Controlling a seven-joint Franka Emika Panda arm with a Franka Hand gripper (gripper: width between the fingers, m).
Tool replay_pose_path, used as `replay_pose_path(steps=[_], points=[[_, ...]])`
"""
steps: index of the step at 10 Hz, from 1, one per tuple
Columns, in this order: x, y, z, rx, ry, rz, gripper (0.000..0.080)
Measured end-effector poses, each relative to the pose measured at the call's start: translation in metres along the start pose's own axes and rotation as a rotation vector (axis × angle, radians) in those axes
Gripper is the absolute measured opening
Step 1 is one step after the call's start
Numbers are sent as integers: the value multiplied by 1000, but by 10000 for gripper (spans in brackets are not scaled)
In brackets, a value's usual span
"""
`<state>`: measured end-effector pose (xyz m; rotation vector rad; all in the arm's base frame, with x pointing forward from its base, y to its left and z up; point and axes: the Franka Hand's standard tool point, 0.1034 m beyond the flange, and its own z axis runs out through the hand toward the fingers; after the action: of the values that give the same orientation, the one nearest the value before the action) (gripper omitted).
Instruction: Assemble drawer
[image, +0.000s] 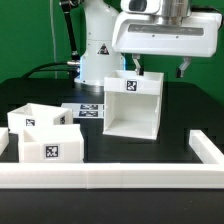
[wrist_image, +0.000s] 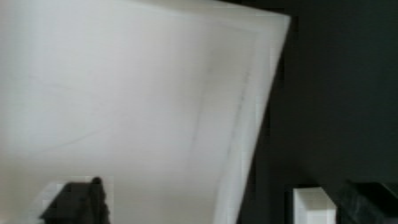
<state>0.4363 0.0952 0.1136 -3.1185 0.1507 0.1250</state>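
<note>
The drawer's large white open housing (image: 133, 105) stands upright in the middle of the black table, with a square tag on its upper face. Two smaller open-top trays (image: 35, 120) (image: 52, 146) sit close together at the exterior view's left. My gripper (image: 158, 66) hangs just above the housing's top right edge. Its two dark fingers (image: 133, 62) are spread wide with nothing between them. In the wrist view the housing's white wall (wrist_image: 143, 100) fills most of the frame. The gripper (wrist_image: 217, 205) is open there, with one dark fingertip (wrist_image: 75, 200) on each side.
The long white border wall (image: 110, 178) runs along the table's front and up the right side. The marker board (image: 88, 108) lies flat between the trays and the housing. The arm's base (image: 100, 45) stands behind. A small white piece (wrist_image: 320, 205) shows beside one finger.
</note>
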Motion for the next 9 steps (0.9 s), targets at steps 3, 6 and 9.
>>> replay_pose_path(steps=[3,6,9], points=[[0,0,1,-2,0,-3,650],[-11,-1,14,-4,-11,2,650],[-14,-1,18,-4,-16,1,650]])
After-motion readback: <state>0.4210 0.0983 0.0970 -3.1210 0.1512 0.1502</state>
